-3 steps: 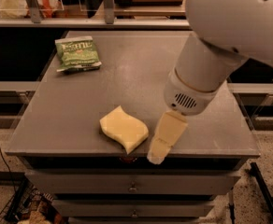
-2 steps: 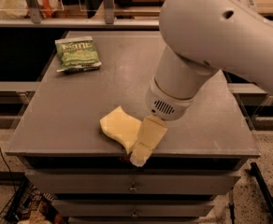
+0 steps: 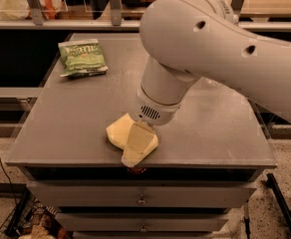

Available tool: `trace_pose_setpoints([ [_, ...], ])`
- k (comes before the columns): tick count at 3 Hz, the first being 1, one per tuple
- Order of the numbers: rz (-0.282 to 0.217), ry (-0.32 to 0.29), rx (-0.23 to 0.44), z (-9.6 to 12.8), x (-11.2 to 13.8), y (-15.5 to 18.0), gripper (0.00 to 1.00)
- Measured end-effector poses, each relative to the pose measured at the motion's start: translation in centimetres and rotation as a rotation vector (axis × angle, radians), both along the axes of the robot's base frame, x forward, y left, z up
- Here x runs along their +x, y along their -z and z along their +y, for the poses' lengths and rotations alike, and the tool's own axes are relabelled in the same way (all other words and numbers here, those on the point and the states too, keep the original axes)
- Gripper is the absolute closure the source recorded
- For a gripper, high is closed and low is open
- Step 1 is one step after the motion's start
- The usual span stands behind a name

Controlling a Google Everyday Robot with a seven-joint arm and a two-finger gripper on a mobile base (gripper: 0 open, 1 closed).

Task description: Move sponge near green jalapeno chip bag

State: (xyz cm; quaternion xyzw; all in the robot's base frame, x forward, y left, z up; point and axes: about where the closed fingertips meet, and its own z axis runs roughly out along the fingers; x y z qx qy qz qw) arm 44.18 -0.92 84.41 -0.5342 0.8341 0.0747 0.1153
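Observation:
The pale yellow sponge [image 3: 118,132] lies near the front edge of the grey table [image 3: 61,123], a little left of centre. My gripper [image 3: 132,157] comes down from the large white arm [image 3: 210,49] and sits over the sponge's right part, hiding it, with its tip at the table's front edge. The green jalapeno chip bag [image 3: 81,58] lies flat at the back left of the table, well apart from the sponge and the gripper.
The table's front edge [image 3: 135,165] runs right under the gripper, with drawers [image 3: 141,198] below. A railing and shelf [image 3: 85,24] stand behind the table. A wire basket [image 3: 26,223] sits on the floor at the lower left.
The arm has swung left. The gripper has moved from beside the sponge's right side to over its right part. The sponge and the chip bag have stayed in place.

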Motion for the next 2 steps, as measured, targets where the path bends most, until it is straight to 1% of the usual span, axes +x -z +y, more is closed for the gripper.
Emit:
trace_pose_setpoints([
  [1, -0.001, -0.009, -0.001, 1.03, 0.28, 0.48, 0.39],
  [2, 0.006, -0.017, -0.003, 1.58, 0.17, 1.0, 0.63],
])
